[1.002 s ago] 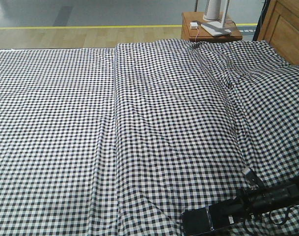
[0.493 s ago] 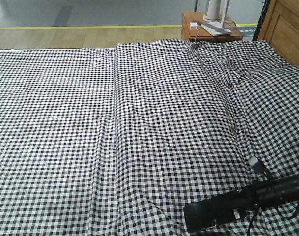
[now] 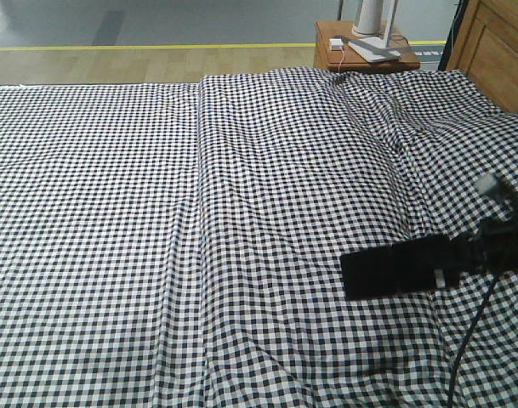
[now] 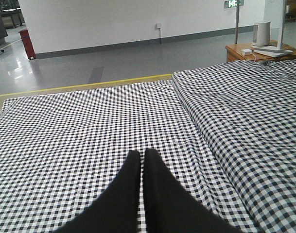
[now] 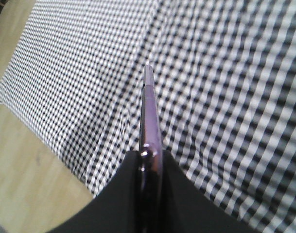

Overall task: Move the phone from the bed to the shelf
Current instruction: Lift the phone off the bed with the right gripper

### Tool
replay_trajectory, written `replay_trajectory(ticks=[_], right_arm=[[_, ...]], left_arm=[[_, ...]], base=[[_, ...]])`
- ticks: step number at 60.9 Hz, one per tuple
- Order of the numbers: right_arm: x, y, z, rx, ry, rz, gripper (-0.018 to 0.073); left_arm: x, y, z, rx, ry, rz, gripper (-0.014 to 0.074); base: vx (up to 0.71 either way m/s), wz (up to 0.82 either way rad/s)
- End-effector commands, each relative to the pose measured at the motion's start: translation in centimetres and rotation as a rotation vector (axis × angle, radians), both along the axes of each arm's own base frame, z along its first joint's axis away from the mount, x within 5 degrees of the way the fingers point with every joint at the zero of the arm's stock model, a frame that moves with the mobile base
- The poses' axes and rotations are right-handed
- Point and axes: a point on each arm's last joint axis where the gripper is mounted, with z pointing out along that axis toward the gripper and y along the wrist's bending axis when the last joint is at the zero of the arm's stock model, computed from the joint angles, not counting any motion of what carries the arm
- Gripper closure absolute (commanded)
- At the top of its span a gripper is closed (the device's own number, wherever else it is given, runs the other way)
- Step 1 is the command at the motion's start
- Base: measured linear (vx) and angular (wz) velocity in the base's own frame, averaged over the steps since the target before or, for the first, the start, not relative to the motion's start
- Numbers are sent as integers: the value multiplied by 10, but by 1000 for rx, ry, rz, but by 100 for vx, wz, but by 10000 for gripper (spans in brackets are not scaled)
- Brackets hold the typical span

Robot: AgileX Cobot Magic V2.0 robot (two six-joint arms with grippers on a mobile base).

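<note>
Wrinkled black-and-white gingham bed (image 3: 156, 212) spreads beneath us. Our left gripper (image 4: 142, 156) is closed on nothing. Our right gripper (image 5: 150, 156) pinches the thin glossy black phone (image 5: 149, 111) edge-on by one end, apparently lifted off the bed. With so short a grip, we judge it could pivot or slip in transit. We see no shelf beyond.

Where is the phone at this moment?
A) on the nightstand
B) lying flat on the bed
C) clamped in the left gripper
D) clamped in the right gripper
D: the right wrist view shows the phone pinched edge-on in the right gripper, held over the bed rather than lying on it.
</note>
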Motion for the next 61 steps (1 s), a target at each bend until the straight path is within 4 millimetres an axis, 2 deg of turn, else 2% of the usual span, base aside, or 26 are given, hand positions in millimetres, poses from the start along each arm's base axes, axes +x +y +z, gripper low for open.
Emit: replay_trajectory(ticks=[1, 9, 20, 41, 61], right_arm=[[-8, 14, 60, 106, -141, 42, 561], [-17, 38, 96, 82, -250, 101, 561], [-32, 83, 127, 69, -325, 233, 561], [-73, 154, 165, 99, -402, 457, 561], [-119, 198, 190, 144, -438, 630, 561]], left_arm=[[-1, 0, 15, -11, -108, -2, 595], [-1, 0, 15, -11, -108, -2, 595], [-1, 0, 15, -11, -108, -2, 595], [-1, 0, 15, -11, -108, -2, 595], [-1, 0, 15, -11, -108, -2, 595]], base=[[0, 0], [0, 0], [0, 0], [0, 0], [0, 0]])
